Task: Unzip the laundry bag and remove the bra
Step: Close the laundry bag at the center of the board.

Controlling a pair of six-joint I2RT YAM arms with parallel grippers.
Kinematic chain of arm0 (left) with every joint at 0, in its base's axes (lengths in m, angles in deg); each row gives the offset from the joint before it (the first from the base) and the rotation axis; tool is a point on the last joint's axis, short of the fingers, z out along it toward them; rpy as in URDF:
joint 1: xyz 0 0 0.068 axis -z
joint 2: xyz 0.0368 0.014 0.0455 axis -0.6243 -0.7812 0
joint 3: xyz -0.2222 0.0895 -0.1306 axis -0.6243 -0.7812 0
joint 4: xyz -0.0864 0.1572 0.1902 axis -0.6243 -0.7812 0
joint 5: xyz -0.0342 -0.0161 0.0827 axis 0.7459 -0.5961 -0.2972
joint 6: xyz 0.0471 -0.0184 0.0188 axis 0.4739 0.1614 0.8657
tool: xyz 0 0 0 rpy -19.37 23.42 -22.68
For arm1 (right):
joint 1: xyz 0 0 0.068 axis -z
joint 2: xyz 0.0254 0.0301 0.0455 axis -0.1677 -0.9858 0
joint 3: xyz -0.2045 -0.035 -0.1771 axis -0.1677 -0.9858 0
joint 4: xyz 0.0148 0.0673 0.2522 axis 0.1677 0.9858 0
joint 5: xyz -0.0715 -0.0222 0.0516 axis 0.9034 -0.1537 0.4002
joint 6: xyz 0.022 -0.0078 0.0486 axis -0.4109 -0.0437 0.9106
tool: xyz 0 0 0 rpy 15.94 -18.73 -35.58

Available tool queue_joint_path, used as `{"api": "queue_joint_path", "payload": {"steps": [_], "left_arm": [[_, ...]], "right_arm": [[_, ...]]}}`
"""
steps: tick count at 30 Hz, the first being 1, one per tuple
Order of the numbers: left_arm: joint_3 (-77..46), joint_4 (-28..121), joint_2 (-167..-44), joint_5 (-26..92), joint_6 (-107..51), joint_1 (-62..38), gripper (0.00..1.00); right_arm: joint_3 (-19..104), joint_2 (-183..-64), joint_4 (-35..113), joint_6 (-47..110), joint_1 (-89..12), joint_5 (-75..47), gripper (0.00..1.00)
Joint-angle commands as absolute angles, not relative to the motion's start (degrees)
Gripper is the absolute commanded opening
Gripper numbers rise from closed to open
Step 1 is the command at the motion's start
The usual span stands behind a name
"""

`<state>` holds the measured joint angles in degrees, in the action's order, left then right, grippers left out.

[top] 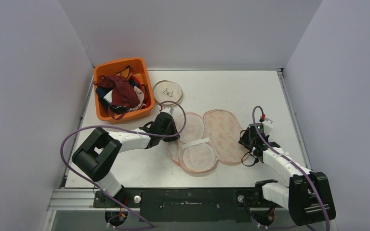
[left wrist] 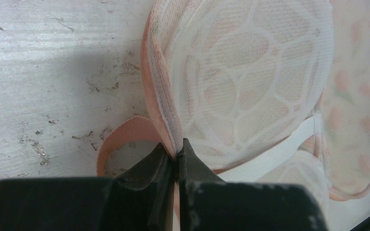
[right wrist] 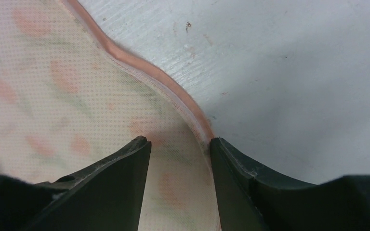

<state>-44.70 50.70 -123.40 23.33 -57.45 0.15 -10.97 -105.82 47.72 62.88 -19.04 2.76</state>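
Laundry bag lies on scuffed table; left pincer pinches it, right pincer parted.

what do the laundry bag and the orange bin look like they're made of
laundry bag: looks like fine white synthetic mesh, matte; the net holes show up close, and the edge is bound in peach woven tape. orange bin: probably moulded plastic, smooth; even colour throughout, rounded corners and a rolled rim.

The laundry bag lies open just right of the table's middle, nearer the front edge: peach-trimmed white mesh, 2 round domed cups crossed by 1 white band. Its flat, flower-printed panel spreads toward the right edge. The bra cannot be made out through the mesh.
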Motion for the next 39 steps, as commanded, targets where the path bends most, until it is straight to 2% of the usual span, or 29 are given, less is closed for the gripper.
{"api": "queue_joint_path", "payload": {"steps": [1,7,11,21,29,33,39], "left_arm": [[-44.83,51.69,-121.34,23.69,-56.67,0.04,0.00],[-44.89,52.19,-120.59,24.45,-56.76,0.04,0.00],[-44.67,51.88,-120.24,24.96,-56.63,0.04,0.00],[-44.10,52.36,-120.45,26.44,-57.48,0.59,0.00],[-40.87,54.77,-124.01,28.57,-60.26,1.09,0.00],[-38.90,55.21,-125.55,29.57,-60.96,1.26,0.00],[-37.49,55.38,-126.57,30.21,-61.66,1.21,0.00]], "right_arm": [[-9.93,-107.47,47.33,63.98,-18.62,4.40,0.47],[-9.65,-109.91,47.77,64.39,-17.87,1.72,0.27],[-9.83,-109.63,47.65,63.57,-16.96,0.03,0.06],[-6.21,-91.96,54.27,61.70,-18.80,2.80,0.05],[4.00,-88.78,59.00,59.12,-30.91,7.45,0.05],[6.92,-89.69,57.40,56.63,-35.74,4.56,0.05],[7.76,-93.04,51.09,52.89,-41.17,-10.02,0.05]]}}
